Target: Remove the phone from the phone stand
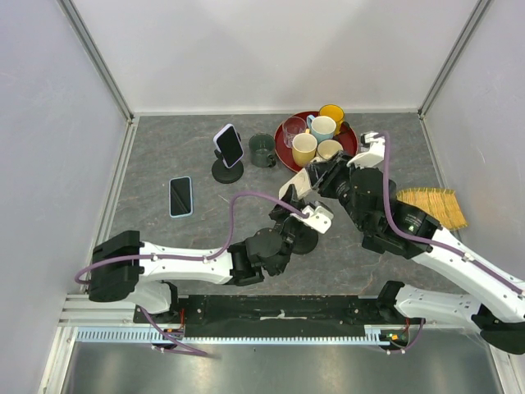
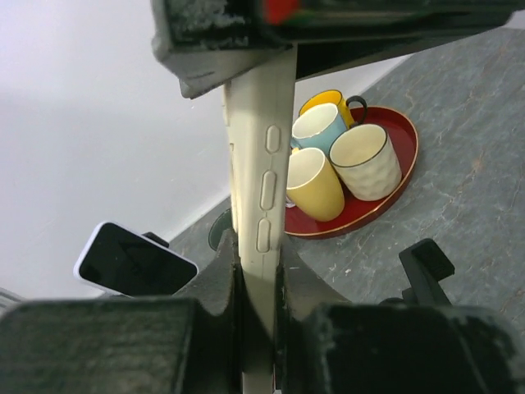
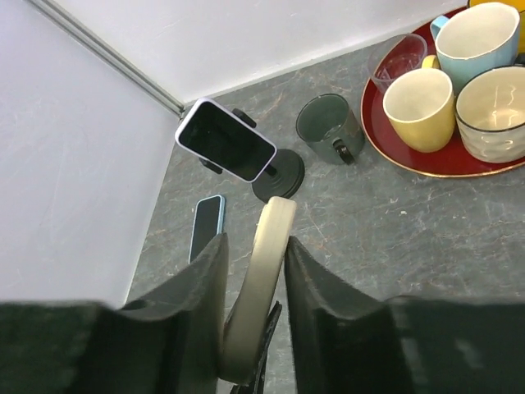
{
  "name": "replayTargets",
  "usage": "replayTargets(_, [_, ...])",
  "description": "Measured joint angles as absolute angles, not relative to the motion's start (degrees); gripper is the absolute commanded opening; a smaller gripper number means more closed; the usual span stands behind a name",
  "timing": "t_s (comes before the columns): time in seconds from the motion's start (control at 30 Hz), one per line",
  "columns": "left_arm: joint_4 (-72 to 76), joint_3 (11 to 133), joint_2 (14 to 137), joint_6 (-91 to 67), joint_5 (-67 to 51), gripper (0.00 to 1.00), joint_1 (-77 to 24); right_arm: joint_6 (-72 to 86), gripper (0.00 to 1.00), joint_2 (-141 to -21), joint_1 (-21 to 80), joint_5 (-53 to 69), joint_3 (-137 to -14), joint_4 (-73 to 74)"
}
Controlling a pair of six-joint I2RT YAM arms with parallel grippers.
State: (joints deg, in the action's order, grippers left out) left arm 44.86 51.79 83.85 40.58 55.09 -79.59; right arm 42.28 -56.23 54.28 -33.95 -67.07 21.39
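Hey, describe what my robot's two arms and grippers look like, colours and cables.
The left arm and right arm share white link shells and chunky black joint housings. A purple cable loops loosely along each. The left gripper and right gripper have dark matte fingers; I see no legible markings.

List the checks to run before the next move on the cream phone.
1. Left fingers clamped on cream phone: ok.
2. Right fingers clamped on the same phone: no, they are opening.
3. Phone lifted off the dark stand base: ok.
4. Right arm clear of red tray: ok.
5. Lavender phone on the other stand untouched: ok.
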Motion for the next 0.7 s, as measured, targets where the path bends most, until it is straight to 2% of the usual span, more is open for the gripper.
replayTargets(0.03, [44.47,51.66,83.81,40.53,55.37,0.02,-79.61,42.44,0.55,-56.18,54.17,-33.91,-66.7,21.41])
replayTargets(0.1, [44.21,51.16,83.53,39.24,55.46,0.02,-79.57,42.02,0.68,-55.7,54.15,-33.17,-65.82,21.17])
replayTargets(0.13, [43.33,51.0,83.11,38.24,55.46,0.02,-79.57,41.56,0.78,-55.2,54.17,-32.58,-65.54,20.82])
replayTargets(0.27, [39.2,50.0,80.25,33.8,55.46,0.02,-79.46,41.28,0.94,-52.77,54.37,-31.92,-64.93,18.98])
replayTargets(0.33, [36.49,49.28,78.06,31.0,55.42,0.02,-79.46,41.04,0.98,-51.18,54.37,-32.03,-64.1,17.76])
replayTargets(0.53, [23.2,47.33,69.76,17.78,51.88,0.02,-76.88,38.83,0.98,-48.21,54.37,-33.71,-62.54,16.73])
replayTargets(0.7, [8.32,45.36,60.23,3.25,44.14,0.02,-67.92,34.81,0.98,-44.03,54.37,-37.58,-60.18,16.49])
